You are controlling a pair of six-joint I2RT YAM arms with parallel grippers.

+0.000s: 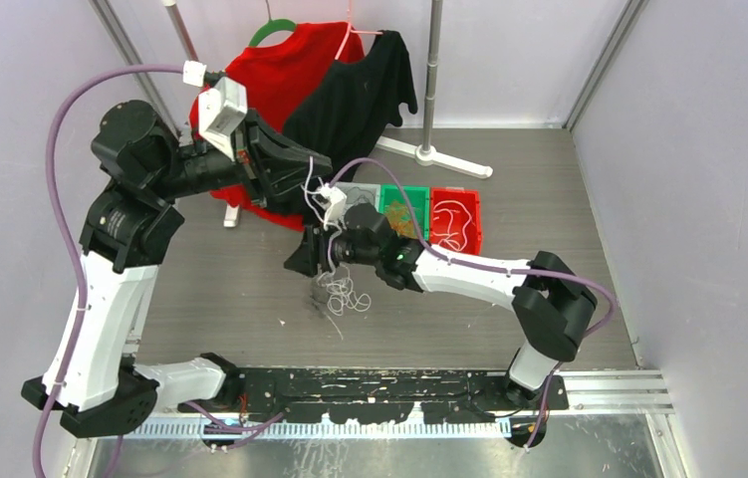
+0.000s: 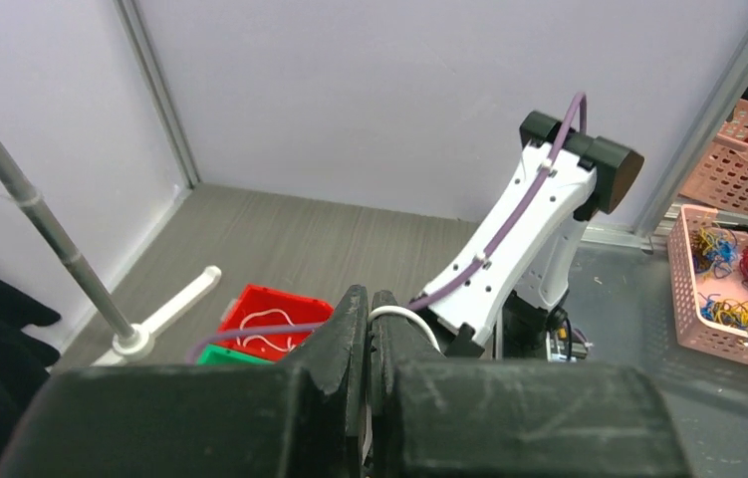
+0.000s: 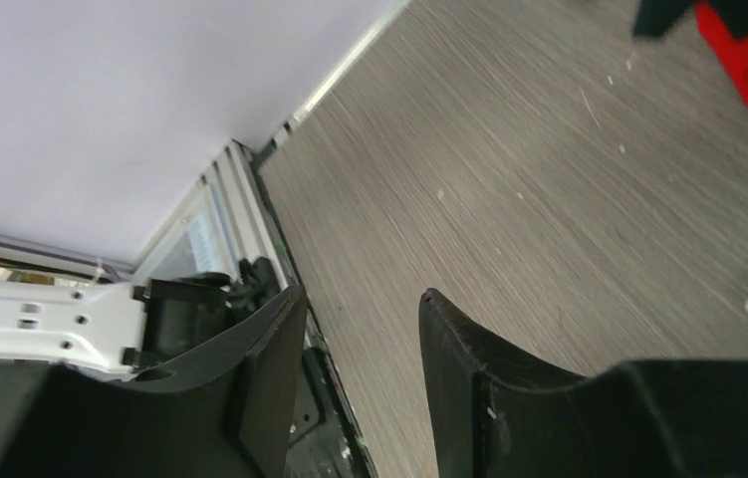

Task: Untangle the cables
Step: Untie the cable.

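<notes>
While L gripper (image 2: pixel 371 301) pinched white cable (image 2: pixel 405 317) aloft, strand separation ran.
R gripper (image 3: pixel 362 299) gaped empty; next likely needed grip on tangle (image 1: pixel 342 294).

We count three small plastic bins, near the middle: grey bin (image 1: pixel 362 189), green bin (image 1: pixel 404 188), red bin (image 1: pixel 455 191); two hanging shirts, far left: red shirt (image 1: pixel 290 70), black shirt (image 1: pixel 360 95); one tangle of thin white cables (image 1: pixel 343 291).

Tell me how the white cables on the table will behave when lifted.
Probably floppy: the white cables lie in loose curls. Likely light, as the strands are thin. Their loops cross, so pulling one strand may drag the whole clump.
</notes>
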